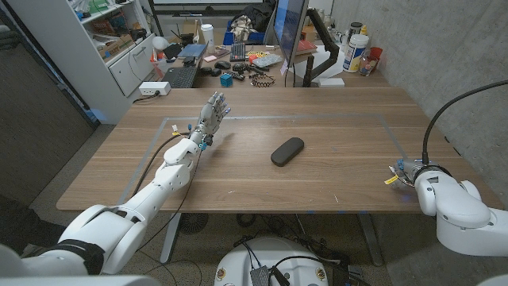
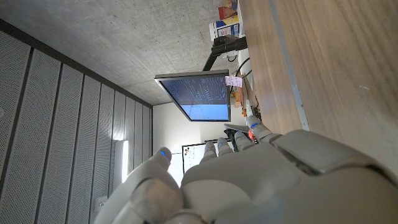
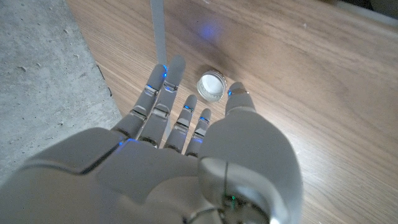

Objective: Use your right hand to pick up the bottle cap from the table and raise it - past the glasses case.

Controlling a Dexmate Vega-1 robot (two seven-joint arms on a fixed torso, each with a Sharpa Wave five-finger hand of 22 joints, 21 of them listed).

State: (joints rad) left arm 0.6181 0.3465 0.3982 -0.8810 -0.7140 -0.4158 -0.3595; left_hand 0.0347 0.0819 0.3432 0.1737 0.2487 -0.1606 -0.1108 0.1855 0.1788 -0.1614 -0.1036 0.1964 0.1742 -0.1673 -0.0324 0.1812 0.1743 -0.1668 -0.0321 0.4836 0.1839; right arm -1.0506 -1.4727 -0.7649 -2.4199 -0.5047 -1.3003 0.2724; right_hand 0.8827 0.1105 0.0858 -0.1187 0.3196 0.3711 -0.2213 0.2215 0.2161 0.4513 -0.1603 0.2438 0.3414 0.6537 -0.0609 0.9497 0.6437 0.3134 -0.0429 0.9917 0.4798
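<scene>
walls: bare concrete [image 1: 444, 40] at 2 o'clock;
furniture: white shelving [image 1: 119, 44] at 10 o'clock; monitor [image 1: 287, 28] at 12 o'clock

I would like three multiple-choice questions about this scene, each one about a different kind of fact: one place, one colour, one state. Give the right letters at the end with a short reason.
1. Where does the dark oval glasses case lie?
A. near the middle of the wooden table
B. on the grey floor
C. in the left hand

2. What colour is the small round bottle cap?
A. red
B. white
C. black

3. What is the state of the right hand?
A. gripping the cap
B. fingers apart just above the cap, holding nothing
C. curled into a fist

Answers: 1 A, the head view shows the case alone mid-table. 2 B, the right wrist view shows a white cap. 3 B, the fingers are spread, with the cap lying on the wood between them.
</scene>
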